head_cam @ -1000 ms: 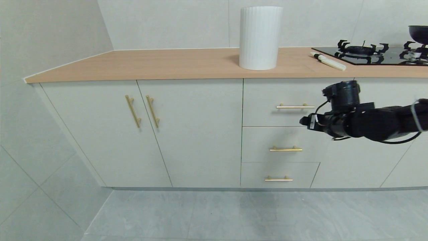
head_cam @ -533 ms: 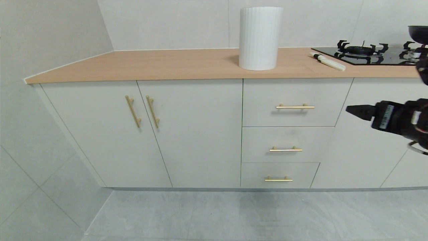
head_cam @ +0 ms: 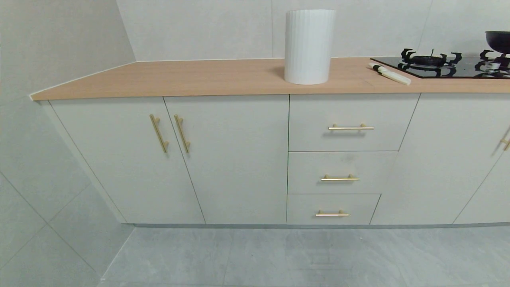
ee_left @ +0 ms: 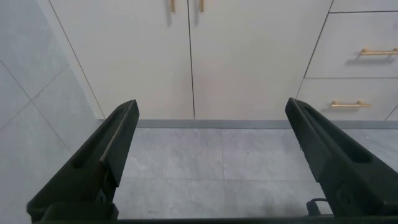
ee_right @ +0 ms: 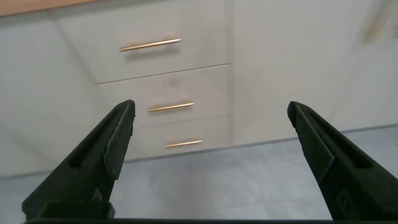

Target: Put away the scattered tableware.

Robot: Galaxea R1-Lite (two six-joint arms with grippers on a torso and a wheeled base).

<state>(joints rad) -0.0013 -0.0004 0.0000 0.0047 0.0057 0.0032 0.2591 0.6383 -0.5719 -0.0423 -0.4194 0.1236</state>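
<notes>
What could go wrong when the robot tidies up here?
The knife lies not far from the tall white jar, so a clumsy reach might tip the jar. All three drawers are shut; carrying the knife over before opening one could leave it nowhere to go.

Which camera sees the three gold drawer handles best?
The head view: all three drawer handles sit unobstructed under the countertop. The right wrist view catches them tilted; the left wrist view catches two, one cut off.
</notes>
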